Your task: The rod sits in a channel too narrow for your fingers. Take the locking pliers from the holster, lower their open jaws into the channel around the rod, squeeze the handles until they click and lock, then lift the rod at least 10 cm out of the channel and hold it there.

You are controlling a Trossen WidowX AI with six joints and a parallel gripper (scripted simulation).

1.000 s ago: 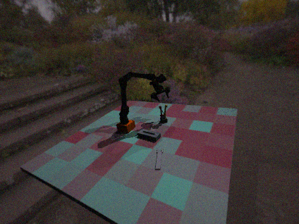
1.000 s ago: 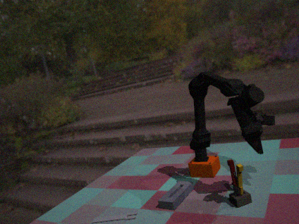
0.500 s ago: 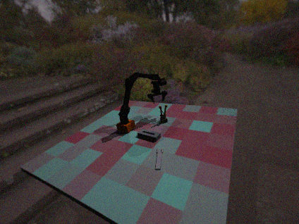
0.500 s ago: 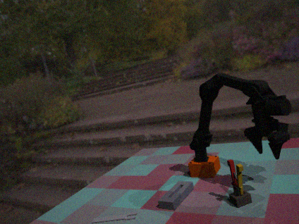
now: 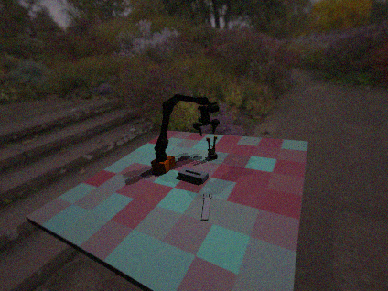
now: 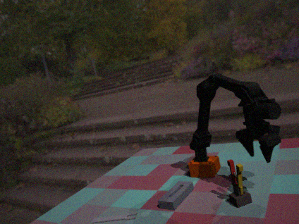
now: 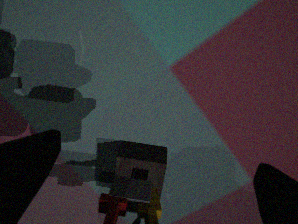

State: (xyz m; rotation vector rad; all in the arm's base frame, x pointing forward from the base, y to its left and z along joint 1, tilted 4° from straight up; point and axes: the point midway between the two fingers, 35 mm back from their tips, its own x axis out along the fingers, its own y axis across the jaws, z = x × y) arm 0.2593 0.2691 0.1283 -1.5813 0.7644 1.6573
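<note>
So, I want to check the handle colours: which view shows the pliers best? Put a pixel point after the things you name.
Exterior: the pliers' (image 5: pixel 211 145) (image 6: pixel 236 176) (image 7: pixel 114 202) red and yellow handles stand fully visible. Top shows them small, dark; wrist cuts them off.

So the worktop, a flat pink, red and teal checkered slab (image 5: pixel 224 258) (image 6: pixel 141 181) (image 7: pixel 120 110), has an orange boxy arm base (image 5: pixel 156 167) (image 6: pixel 197 170), a grey slotted block (image 5: pixel 192 179) (image 6: pixel 168 203) at its 4 o'clock in the top view, and a dark blocky holster (image 5: pixel 211 156) (image 6: pixel 240 201) (image 7: pixel 160 156).
</note>
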